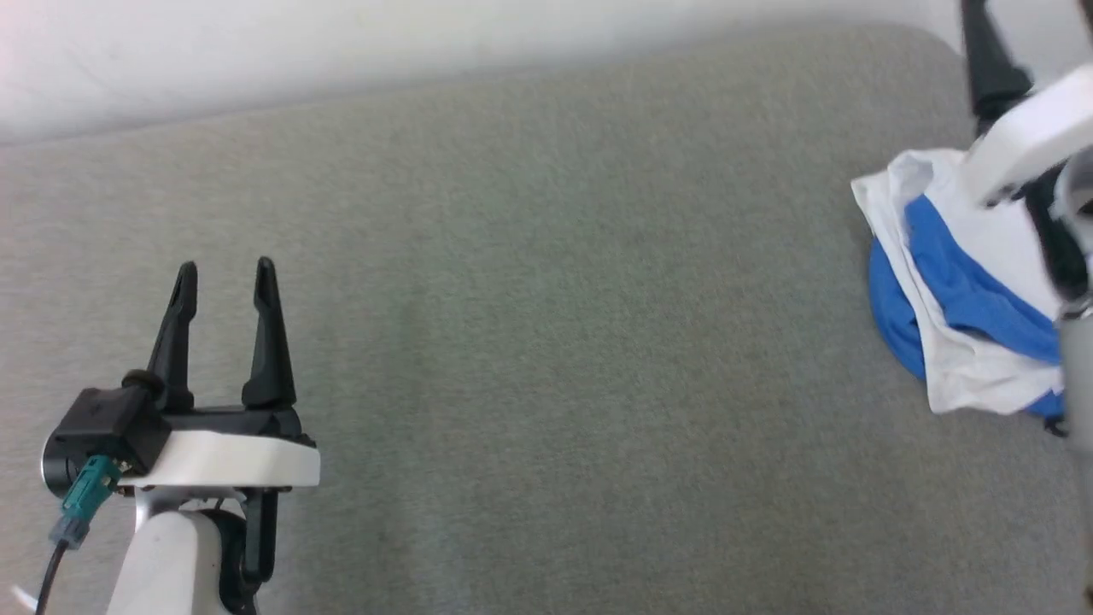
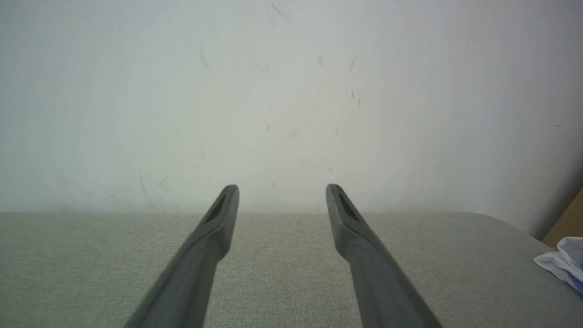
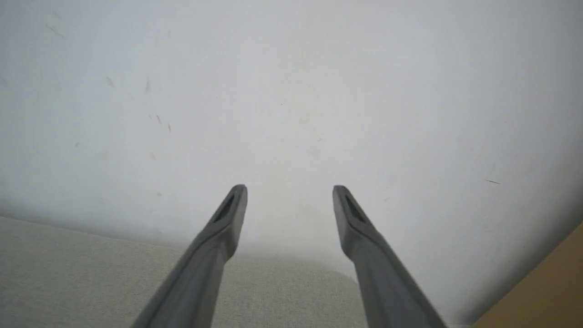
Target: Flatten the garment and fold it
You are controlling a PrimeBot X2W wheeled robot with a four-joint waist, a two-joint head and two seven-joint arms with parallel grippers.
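Right gripper (image 3: 289, 189) parted, empty; garment (image 1: 965, 290) (folded bundle) long axis near-to-far.

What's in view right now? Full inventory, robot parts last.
white soft shirt with bright blue sleeves: 1, white and blue, bunched at the right edge of the head view
grey woven fabric surface: 1, grey, under the shirt
plain white wall: 1, white, behind the surface
tan flat patch: 1, tan, lower right corner of the right wrist view; cannot tell what it is
left hand: 1, dark fingers, lower left of the head view, open, holding nothing
right hand: 1, dark fingers, open, holding nothing
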